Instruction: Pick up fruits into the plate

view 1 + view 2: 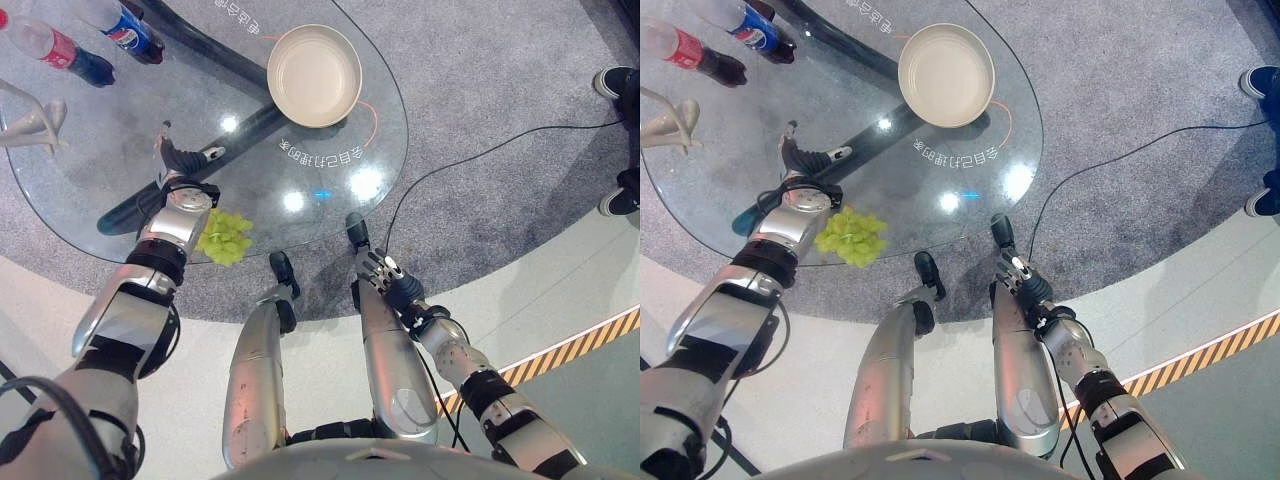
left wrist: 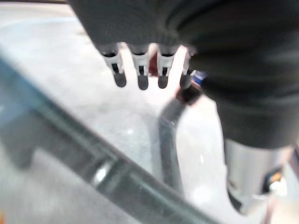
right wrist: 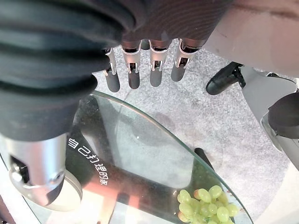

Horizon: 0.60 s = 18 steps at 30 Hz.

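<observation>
The grapes (image 1: 224, 236) lay at the table (image 1: 120, 150) edge nearest the robot, well apart from the empty plate (image 1: 314, 75). The left hand (image 1: 178, 160) hovered just beyond the grapes, fingers straight, holding nothing. The right hand (image 1: 388, 278) hung relaxed off the table. The bunch was probably light, soft and easily bruised; cupping it from beneath or pinching the stem seemed safest.

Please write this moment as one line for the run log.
left hand: open, over glass table, empty | right hand: open, off table | grapes: at table edge | plate: empty
</observation>
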### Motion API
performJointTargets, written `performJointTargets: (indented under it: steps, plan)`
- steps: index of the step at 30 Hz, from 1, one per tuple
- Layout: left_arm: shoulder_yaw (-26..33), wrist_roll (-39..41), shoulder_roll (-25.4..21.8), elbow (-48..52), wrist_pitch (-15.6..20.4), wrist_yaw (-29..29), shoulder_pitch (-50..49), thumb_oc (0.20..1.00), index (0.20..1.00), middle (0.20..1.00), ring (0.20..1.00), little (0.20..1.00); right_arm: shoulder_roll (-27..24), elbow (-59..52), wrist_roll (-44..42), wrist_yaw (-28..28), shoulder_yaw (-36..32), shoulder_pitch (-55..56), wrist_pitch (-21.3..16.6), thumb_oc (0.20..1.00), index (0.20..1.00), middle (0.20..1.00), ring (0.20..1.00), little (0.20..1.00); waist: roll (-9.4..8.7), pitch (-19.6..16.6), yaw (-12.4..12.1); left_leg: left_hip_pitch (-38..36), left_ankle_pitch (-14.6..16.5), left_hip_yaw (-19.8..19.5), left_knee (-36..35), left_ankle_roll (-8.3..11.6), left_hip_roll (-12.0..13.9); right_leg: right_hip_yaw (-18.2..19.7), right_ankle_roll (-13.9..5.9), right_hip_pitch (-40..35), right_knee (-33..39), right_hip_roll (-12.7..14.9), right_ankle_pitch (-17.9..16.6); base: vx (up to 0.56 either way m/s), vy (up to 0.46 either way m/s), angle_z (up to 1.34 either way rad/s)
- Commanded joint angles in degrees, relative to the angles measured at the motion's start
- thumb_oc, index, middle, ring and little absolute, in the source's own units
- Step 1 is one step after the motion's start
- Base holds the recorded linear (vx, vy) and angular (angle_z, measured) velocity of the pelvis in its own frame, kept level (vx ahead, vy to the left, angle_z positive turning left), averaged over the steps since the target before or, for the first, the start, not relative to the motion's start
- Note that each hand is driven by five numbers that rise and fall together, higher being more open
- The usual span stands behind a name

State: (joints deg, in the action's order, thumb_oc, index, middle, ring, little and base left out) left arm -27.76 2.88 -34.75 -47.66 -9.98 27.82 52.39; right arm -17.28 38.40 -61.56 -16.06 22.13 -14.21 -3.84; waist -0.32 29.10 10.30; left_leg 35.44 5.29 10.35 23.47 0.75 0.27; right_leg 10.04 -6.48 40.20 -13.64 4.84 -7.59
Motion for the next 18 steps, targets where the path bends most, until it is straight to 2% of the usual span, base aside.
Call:
performJointTargets:
  steps: [1,3,9,18]
  plan:
    - [0.93,-11.14,-6.22,1.72,1.0,-3.41,-1.67,1.0,1.0,1.0,1.0,1.0,-1.88,-1.53,1.38,-3.11,-1.5,3.97,-0.72,1.0,1.0,1.0,1.0,1.0,2.07,0.69,-2.03,-4.22,-3.49,-4.94,-10.02,-1.61,-3.94,-8.61,4.23,-2.96,-2.07,-4.73,6.98,0.0,0.0,0.0]
    - [0.27,-15.75,-7.93,2.6,2.44,-4.15,-4.04,1.0,1.0,1.0,1.0,1.0,-2.49,-1.09,1.3,-4.18,-2.57,4.38,-0.82,1.0,1.0,1.0,1.0,1.0,2.48,0.69,-2.52,-4.35,-3.54,-5.23,-10.33,-1.58,-4.03,-8.92,4.12,-3.18,-1.69,-4.44,6.88,-0.01,-0.003,0.02]
    - [-0.08,-21.49,-10.02,2.98,5.52,-6.41,-9.08,1.0,1.0,1.0,1.0,1.0,-2.73,0.25,1.39,-5.1,-3.74,4.4,-1.37,1.0,1.0,1.0,1.0,1.0,3.09,0.69,-3.67,-4.67,-3.59,-5.7,-10.54,-1.39,-4.03,-9.92,3.98,-3.69,-1.46,-3.78,6.88,-0.02,-0.002,0.11]
    - [-1.93,-24.35,-12.5,4.88,7.42,-10.55,-12.26,1.0,1.0,1.0,1.0,1.0,-3.3,0.07,1.46,-4.75,-4.36,4.23,-0.96,1.0,1.0,1.0,1.0,1.0,3.43,0.69,-4.37,-5.47,-3.68,-5.91,-11.33,-1.46,-3.93,-10.44,3.66,-4.37,-0.96,-3.55,6.68,-0.02,0.006,0.07]
